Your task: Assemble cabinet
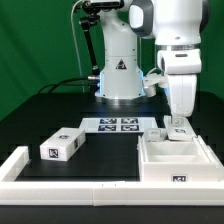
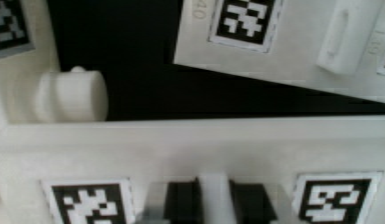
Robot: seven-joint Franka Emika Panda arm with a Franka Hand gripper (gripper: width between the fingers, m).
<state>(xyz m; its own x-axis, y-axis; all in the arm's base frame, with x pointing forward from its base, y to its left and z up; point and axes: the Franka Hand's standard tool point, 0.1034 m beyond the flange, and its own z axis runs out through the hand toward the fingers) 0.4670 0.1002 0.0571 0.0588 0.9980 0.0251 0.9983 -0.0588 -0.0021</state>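
Note:
The cabinet (image 1: pixel 176 160), a large white box-shaped body with a tag on its front, lies at the exterior view's right. My gripper (image 1: pixel 178 124) hangs over its far edge. In the wrist view my gripper (image 2: pixel 215 205) has both black fingers (image 2: pixel 180 205) pressed against a thin white ridge of a white tagged part (image 2: pixel 189 150), with one tag on each side. A smaller white tagged block (image 1: pixel 62 145) lies apart at the exterior view's left. Another white tagged piece (image 2: pixel 287 40) and a round white knob (image 2: pixel 73 95) show beyond the held part.
The marker board (image 1: pixel 118 124) lies in front of the arm's base. A long white border rail (image 1: pixel 60 186) runs along the front and up the exterior view's left. A small white piece (image 1: pixel 155 134) sits behind the cabinet.

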